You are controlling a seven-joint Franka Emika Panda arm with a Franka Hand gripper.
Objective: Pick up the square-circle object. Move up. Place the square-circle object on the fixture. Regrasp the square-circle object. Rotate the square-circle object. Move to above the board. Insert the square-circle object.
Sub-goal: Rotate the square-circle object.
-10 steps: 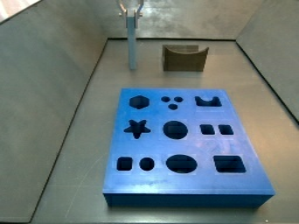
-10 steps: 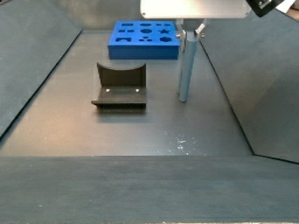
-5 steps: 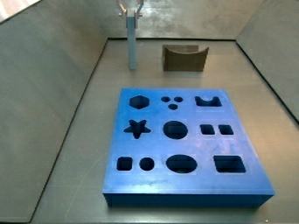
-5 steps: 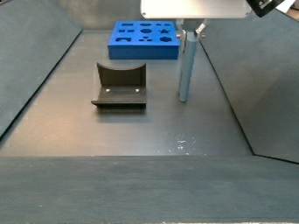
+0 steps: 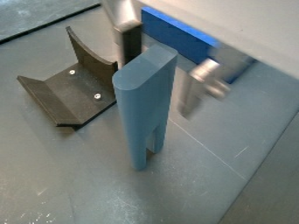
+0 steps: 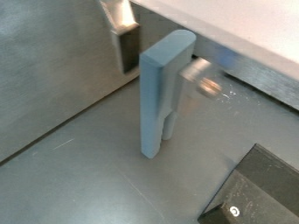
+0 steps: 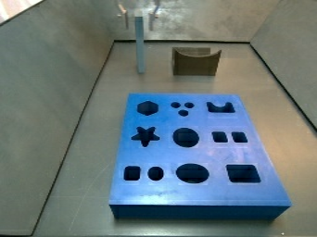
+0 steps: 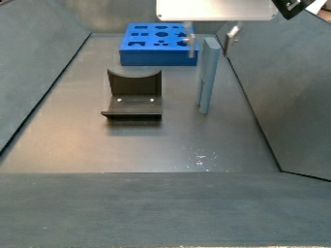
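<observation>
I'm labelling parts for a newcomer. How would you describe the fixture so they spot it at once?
Start at the big blue board full of shaped holes. On the grey floor beyond its far edge sits the fixture, beside the upright peg under the hand. It alone is a small olive-brown block with a U-shaped notch.

A dark grey surface (image 8: 142, 150) bears a few pale specks (image 8: 200, 155), and sloping grey walls (image 7: 56, 56) rise along the surface's sides.

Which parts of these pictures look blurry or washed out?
In both wrist views the gripper fingers are soft and out of focus while the peg stays sharp; in a side view the gripper is faint and hazy; in the other side view glare whitens the arm above the peg.
</observation>
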